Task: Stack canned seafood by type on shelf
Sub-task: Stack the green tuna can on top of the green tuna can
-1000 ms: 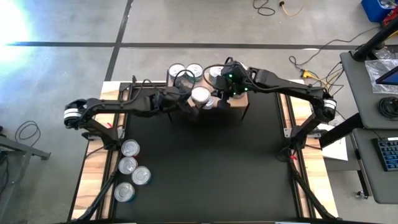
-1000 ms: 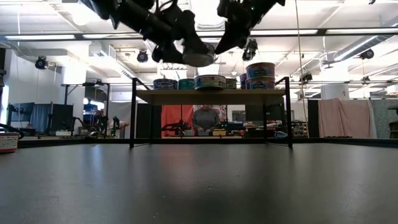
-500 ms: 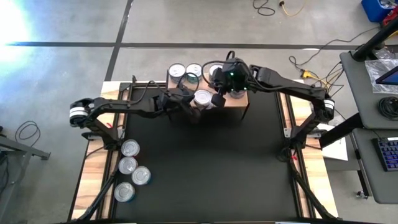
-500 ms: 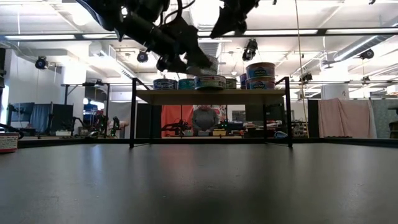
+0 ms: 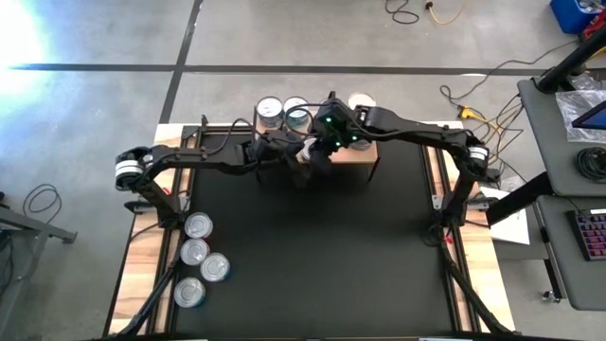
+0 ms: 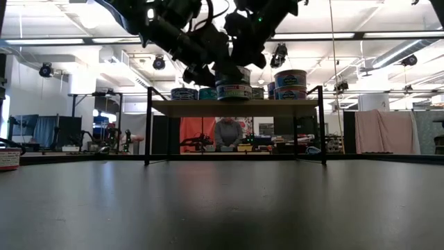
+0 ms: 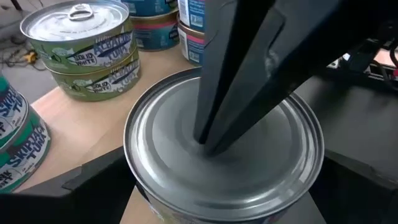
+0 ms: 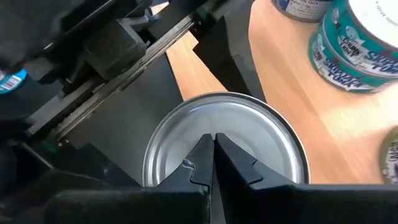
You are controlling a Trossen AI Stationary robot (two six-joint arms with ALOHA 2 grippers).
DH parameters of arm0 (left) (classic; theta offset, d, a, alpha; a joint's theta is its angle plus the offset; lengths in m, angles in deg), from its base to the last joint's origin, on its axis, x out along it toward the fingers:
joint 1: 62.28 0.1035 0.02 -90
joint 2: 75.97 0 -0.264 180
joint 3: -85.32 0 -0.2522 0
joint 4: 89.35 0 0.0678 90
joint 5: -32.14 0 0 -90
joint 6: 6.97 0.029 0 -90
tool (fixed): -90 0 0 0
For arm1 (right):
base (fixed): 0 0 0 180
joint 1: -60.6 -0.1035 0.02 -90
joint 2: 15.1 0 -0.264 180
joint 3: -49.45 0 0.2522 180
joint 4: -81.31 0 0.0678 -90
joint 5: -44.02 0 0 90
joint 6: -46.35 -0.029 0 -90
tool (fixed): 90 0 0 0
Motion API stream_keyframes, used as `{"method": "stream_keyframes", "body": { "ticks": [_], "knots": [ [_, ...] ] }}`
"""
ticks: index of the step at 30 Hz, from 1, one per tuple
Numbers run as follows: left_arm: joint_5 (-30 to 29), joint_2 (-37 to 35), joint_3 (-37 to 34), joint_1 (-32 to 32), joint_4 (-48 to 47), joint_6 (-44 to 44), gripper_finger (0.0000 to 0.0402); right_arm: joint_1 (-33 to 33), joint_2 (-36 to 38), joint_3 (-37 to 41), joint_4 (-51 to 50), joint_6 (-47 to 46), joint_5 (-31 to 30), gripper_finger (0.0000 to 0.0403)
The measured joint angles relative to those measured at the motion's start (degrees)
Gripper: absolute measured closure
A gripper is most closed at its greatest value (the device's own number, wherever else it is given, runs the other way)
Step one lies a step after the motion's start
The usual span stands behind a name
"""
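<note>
Both arms meet at the shelf (image 5: 365, 154) in the upper centre of the high view. The left gripper (image 5: 301, 154) has its fingers spread wide around a silver-topped tin (image 7: 224, 155), clamped on its sides. The tin sits over the wooden shelf top, on top of another can (image 6: 234, 91) in the low view. The right gripper (image 8: 212, 163), fingers pressed together, rests its tips on the centre of the tin's lid. Further tins stand on the shelf: a green-labelled stack (image 7: 87, 46) in the upper left of the left wrist view. Four loose tins (image 5: 199, 260) lie at the lower left of the high view, on the black mat (image 5: 312, 256).
</note>
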Motion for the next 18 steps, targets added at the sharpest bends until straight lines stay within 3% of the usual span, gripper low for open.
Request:
{"method": "stream_keyframes", "body": {
  "ticks": [8, 18],
  "knots": [
    [2.9, 0.0, 0.6, 1.4, -1.2, 3.7, 0.0002, 0.5, -1.2, -0.2, -2.6, 1.3, -1.3, 0.0394],
    [1.5, 0.5, 4.4, 2.7, -7.0, 4.6, 0.0002, 2.7, -2.0, 0.0, -2.1, 3.4, -2.8, 0.0394]
  ]
}}
